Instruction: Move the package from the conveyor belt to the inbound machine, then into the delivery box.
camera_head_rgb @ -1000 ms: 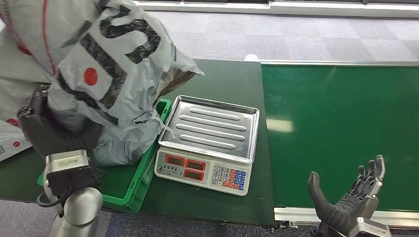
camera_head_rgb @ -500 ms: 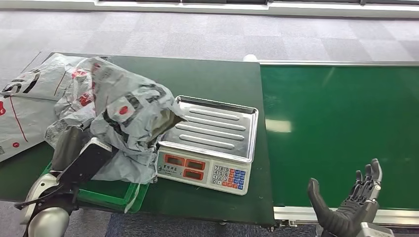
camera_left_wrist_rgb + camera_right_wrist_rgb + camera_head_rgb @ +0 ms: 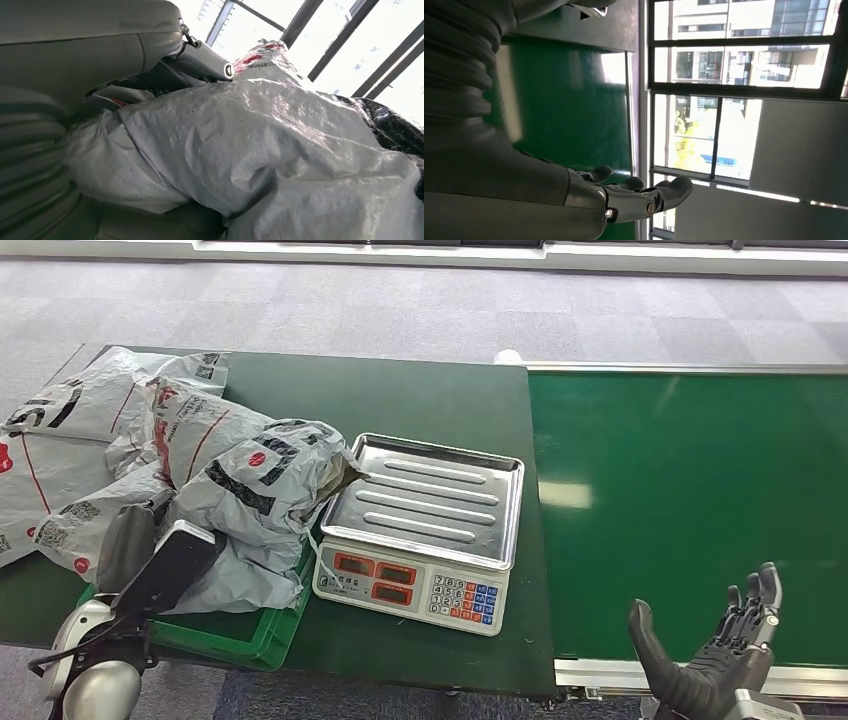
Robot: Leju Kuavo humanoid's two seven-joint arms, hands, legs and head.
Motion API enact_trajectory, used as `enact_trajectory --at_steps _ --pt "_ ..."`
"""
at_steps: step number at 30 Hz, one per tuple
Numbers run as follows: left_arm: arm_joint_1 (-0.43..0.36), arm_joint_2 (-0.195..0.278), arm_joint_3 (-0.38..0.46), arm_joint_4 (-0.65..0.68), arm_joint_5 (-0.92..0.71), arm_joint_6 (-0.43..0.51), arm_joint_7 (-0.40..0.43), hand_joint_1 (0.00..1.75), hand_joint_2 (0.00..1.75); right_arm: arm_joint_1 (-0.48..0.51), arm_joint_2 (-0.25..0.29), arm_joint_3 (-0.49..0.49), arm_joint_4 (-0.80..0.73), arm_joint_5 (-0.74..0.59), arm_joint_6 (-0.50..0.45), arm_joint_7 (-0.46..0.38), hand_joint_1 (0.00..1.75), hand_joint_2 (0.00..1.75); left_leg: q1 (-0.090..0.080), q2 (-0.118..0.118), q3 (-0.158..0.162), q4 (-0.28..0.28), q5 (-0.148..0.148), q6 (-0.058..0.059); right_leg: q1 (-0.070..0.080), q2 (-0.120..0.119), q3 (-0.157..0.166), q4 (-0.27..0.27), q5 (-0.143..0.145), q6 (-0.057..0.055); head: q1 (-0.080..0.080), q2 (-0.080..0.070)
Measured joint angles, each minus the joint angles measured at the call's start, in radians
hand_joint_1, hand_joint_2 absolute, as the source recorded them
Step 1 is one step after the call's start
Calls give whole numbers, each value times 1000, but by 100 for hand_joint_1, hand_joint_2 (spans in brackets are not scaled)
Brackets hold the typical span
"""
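Note:
The grey plastic package (image 3: 250, 490) with black and red print lies slumped in the green delivery box (image 3: 232, 632), and one corner rests against the scale (image 3: 420, 530). My left hand (image 3: 160, 565) lies at the box's near left corner. Its fingers are curled around the package's plastic. In the left wrist view the package (image 3: 260, 145) drapes over that hand (image 3: 75, 60). My right hand (image 3: 715, 655) hovers open with nothing in it at the near edge of the green conveyor belt (image 3: 690, 490), fingers (image 3: 644, 197) spread.
The scale's steel pan (image 3: 430, 495) is bare. More grey packages (image 3: 60, 440) are piled on the dark table (image 3: 420, 400) to the left of and behind the box. No parcels lie on the belt.
A second ago my left hand held the package high over the box. It came down, and the package has since sagged and spread into the box. My right hand barely moved.

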Motion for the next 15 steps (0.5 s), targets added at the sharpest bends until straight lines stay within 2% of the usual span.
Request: enact_trajectory --at_steps 3,4,7,10,13,15 --pt "1 4 1 26 -32 -51 30 171 175 -3 0 0 0 1 11 6 0 175 0 0 0 0 0 0 0 0 0 0 0 0 0 0" --pt "2 5 0 43 -48 -69 37 160 175 -6 0 0 0 1 16 8 0 175 0 0 0 0 0 0 0 0 0 0 0 0 0 0" --pt "5 5 -2 99 -96 -110 46 100 175 -16 0 0 2 1 21 16 0 175 0 0 1 0 0 0 0 0 0 0 0 0 0 0" --pt "3 5 -11 143 -139 -118 59 52 175 -23 0 0 4 2 24 22 0 175 0 0 1 0 0 0 0 0 0 0 0 0 0 0" --pt "-10 -2 -16 173 -238 -32 112 18 175 -25 0 0 4 13 29 29 0 175 0 0 1 0 0 0 0 0 0 0 0 0 0 0" --pt "-24 -7 -17 190 -306 23 154 6 175 -24 0 0 4 20 36 33 0 175 0 0 1 0 0 0 0 0 0 0 0 0 0 0"
